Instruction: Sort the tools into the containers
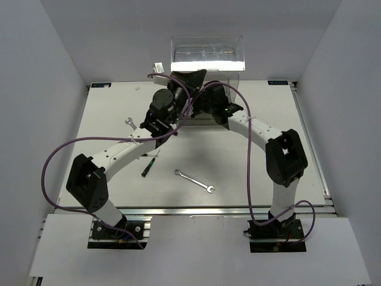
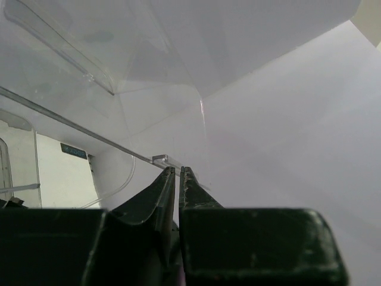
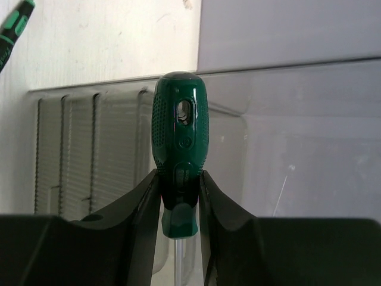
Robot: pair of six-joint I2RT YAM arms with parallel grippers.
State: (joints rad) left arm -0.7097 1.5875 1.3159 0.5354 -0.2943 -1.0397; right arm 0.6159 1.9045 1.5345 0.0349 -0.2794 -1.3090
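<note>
The tall clear box of drawers (image 1: pixel 207 53) stands at the table's far middle. My left gripper (image 1: pixel 180 82) is up against its front; in the left wrist view its fingers (image 2: pixel 177 170) are closed, with only a thin gap, on the clear edge of a drawer (image 2: pixel 89 128). My right gripper (image 1: pixel 209 102) is beside it and is shut on a green-and-black screwdriver (image 3: pixel 180 140), handle up, over a clear ribbed drawer (image 3: pixel 89 155). On the table lie another screwdriver (image 1: pixel 149 165), a wrench (image 1: pixel 194 181) and a second wrench (image 1: pixel 129 123).
The table's raised metal rails run along its front (image 1: pixel 190 210) and right side (image 1: pixel 312 143). Purple cables (image 1: pixel 53 161) loop from both arms over the table. A second screwdriver's handle shows at the right wrist view's top left (image 3: pixel 15 24).
</note>
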